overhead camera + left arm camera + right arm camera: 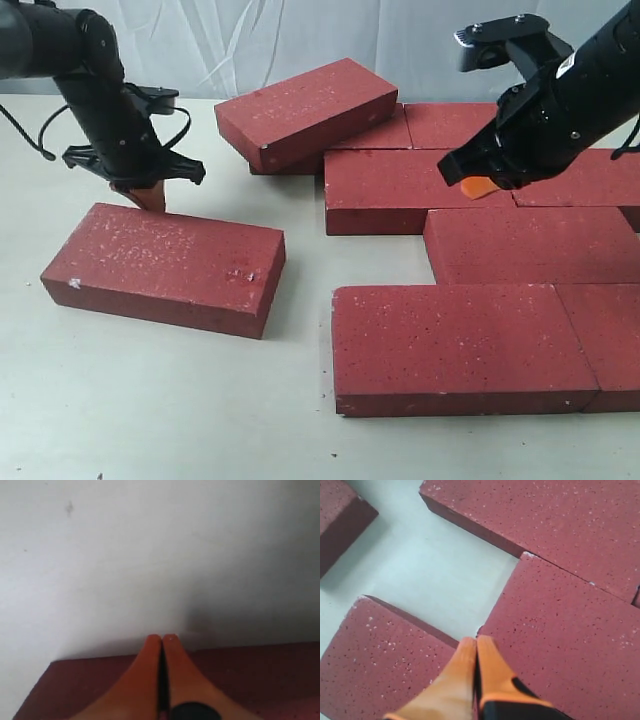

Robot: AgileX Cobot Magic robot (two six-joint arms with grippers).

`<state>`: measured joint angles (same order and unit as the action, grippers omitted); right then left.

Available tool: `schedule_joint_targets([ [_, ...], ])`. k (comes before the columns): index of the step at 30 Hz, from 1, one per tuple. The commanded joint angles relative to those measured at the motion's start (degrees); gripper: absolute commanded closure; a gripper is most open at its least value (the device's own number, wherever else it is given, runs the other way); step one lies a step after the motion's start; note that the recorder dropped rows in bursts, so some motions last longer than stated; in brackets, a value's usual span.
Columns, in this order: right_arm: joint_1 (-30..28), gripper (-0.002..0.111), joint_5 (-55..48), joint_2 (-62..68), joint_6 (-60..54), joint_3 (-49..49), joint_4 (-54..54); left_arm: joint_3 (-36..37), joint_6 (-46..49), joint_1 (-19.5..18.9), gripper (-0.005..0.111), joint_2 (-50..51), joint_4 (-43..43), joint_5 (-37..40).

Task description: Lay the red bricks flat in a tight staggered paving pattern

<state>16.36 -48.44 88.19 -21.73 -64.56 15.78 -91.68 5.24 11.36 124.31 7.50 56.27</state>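
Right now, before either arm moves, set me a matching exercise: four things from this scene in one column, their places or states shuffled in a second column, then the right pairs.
Things
1. lone dark-red rectangular paving brick on the left
2. rear dark-red brick
3. left gripper, orange-tipped
4. right gripper, orange-tipped

Places or states
a. shut, above the paved bricks
b. tilted, propped on the paved bricks
c. flat on the pale table, apart from the rest
d. shut, at the lone brick's far edge

Pairs: 1-c, 2-b, 3-d, 4-a
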Motion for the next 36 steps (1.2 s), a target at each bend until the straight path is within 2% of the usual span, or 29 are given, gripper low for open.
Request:
schedule_joint_targets([
  [1,-0.31,0.109,0.41,-0.53,-1.17,0.24,1.06,2.71,-0.82,1.17,0.107,-1.74,0.70,-1.47],
  [5,-0.20,0.109,-1.31,-0.53,-2.41,0.24,2.49,2.69,-5.90,-0.38,0.107,-4.79,-8.89,-2.22],
  [8,1.33,0.109,-3.91,-0.53,-10.28,0.24,9.20,2.69,-8.28,-2.81,0.107,-10.09,-16.01,-1.30],
  [11,5.39,0.109,-7.36,1.07,-20.82,0.24,20.87,3.63,-9.31,-6.16,0.107,-15.09,-15.65,0.72],
  [13,9.80,0.109,-9.83,3.54,-31.48,0.24,30.88,6.48,-9.18,-8.17,0.107,-18.25,-13.44,0.60],
  [15,15.04,0.109,-10.57,6.41,-38.16,0.08,36.26,9.80,-9.18,-9.32,0.107,-20.19,-13.19,0.86],
  [18,22.12,0.109,-5.80,12.01,-35.54,-2.88,31.06,15.75,-9.05,-10.41,0.107,-21.10,-14.25,0.59],
  [23,30.08,0.109,-6.90,23.61,-20.71,-14.30,13.90,24.33,-9.56,-12.08,0.107,-20.84,-9.69,-7.48],
  [28,31.14,0.109,-6.90,31.46,-18.25,-20.38,11.63,28.31,-8.89,-12.08,0.107,-20.61,-4.17,-14.87],
  [31,31.14,0.109,-6.78,34.29,-18.25,-23.07,11.63,30.02,-8.89,-12.08,0.107,-20.61,-4.16,-19.13],
  [36,31.02,0.109,-5.70,37.01,-16.98,-25.53,10.35,30.80,-8.77,-12.08,0.107,-20.61,-2.73,-20.73],
])
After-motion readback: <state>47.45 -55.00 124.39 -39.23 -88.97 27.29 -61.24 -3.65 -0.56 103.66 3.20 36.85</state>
